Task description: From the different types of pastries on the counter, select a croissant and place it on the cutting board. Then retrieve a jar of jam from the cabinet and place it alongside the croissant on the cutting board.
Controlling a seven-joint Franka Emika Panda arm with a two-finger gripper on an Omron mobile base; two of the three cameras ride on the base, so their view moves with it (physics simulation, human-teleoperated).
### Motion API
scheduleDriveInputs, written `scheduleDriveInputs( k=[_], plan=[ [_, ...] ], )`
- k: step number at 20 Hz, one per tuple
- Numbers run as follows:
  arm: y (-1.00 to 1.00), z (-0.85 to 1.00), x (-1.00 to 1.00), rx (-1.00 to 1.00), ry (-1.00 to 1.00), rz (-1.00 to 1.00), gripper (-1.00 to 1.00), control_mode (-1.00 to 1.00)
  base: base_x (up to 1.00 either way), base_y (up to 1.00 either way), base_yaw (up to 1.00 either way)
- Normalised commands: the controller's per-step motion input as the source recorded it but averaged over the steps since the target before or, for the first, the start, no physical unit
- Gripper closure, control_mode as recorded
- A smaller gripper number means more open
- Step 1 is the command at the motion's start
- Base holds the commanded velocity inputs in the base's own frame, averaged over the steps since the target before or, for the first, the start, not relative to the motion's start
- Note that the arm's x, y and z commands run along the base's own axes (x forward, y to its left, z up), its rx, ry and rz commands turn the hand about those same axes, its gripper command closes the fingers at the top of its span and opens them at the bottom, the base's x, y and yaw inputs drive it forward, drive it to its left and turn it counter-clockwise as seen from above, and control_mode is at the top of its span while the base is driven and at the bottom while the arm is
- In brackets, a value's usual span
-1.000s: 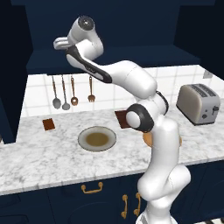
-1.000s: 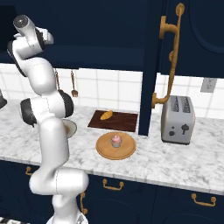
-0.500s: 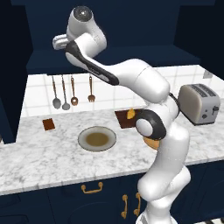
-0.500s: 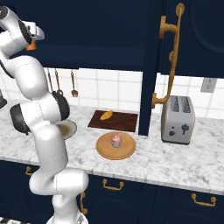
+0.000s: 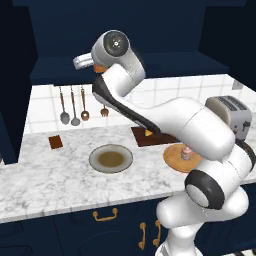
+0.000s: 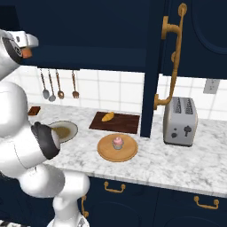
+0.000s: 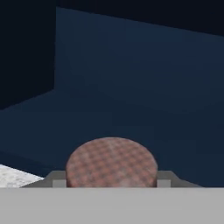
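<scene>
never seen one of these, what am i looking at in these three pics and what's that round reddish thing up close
This is a rendered kitchen with a white robot arm on a driving base. Two pictures come from cameras on the base, behind the arm to its left and right. The third comes from a camera on the hand, looking along the pincer.

On the white-and-grey marbled counter lies a flat dark brown cutting board with a small golden croissant already on it. In front of it, a pink-frosted cupcake sits on a round tan wooden plate. There are also a silver toaster, a shallow dish and a small flat brown square.

The round reddish thing is the checked top of the small orange-brown jam jar, sitting between the pincer's fingers in front of the dark navy cabinet. The pincer grips it.
</scene>
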Motion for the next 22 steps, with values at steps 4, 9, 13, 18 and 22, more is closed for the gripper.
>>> scheduleDriveInputs(
  k=[4,9,13,18,22],
  plan=[
    [-0.85,-0.37,-1.00,0.25,-0.38,0.07,1.00,-1.00,0.00,0.00,0.00],
    [-0.77,-0.22,-1.00,0.24,-0.37,0.02,1.00,-1.00,0.00,0.00,0.00],
    [-0.65,-0.17,-1.00,0.13,-0.24,0.00,1.00,-1.00,0.00,0.00,0.00],
    [-0.22,-0.08,-0.23,-0.02,-0.01,0.00,1.00,-1.00,0.00,0.00,0.00],
    [-0.24,-1.00,-0.39,-0.42,0.59,0.00,1.00,-1.00,0.00,0.00,0.00]
  ],
)
